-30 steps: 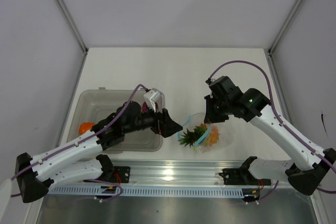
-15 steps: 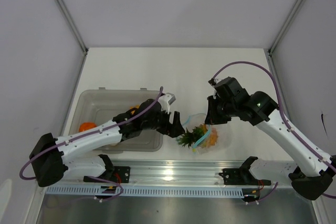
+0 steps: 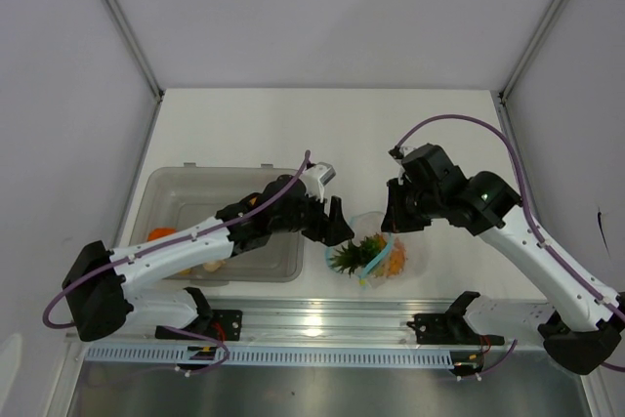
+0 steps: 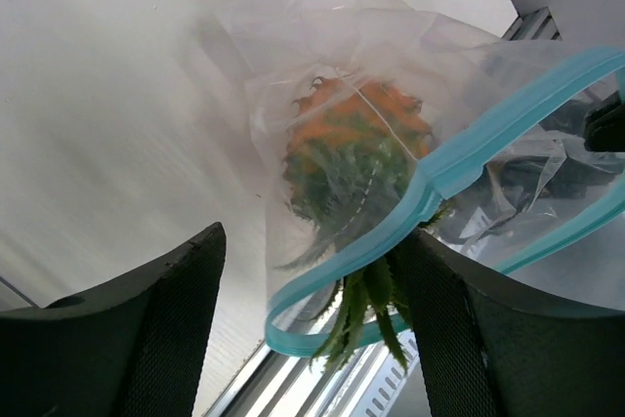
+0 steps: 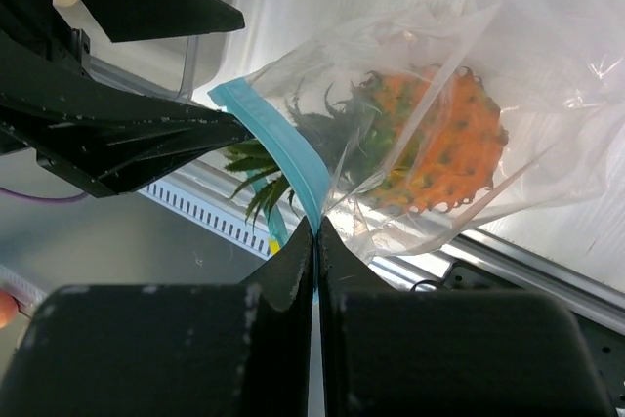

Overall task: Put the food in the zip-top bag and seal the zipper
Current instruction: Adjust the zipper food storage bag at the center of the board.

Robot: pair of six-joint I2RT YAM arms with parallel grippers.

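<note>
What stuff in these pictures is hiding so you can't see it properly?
- Top view: the left arm covers part of the tub, so the food inside cannot be counted.
- Top view: the right end effector hides its fingertips under its own wrist.
- Left wrist view: the zipper runs off the right edge.

Clear, crinkly zip-top bag (image 4: 293, 75), mouth gaping — light-blue zipper (image 4: 508, 119) unsealed, looped open. One orange knobbly piece (image 4: 356, 129) sits inside. Its spiky green leaves (image 4: 361, 290) poke out past the mouth.
</note>
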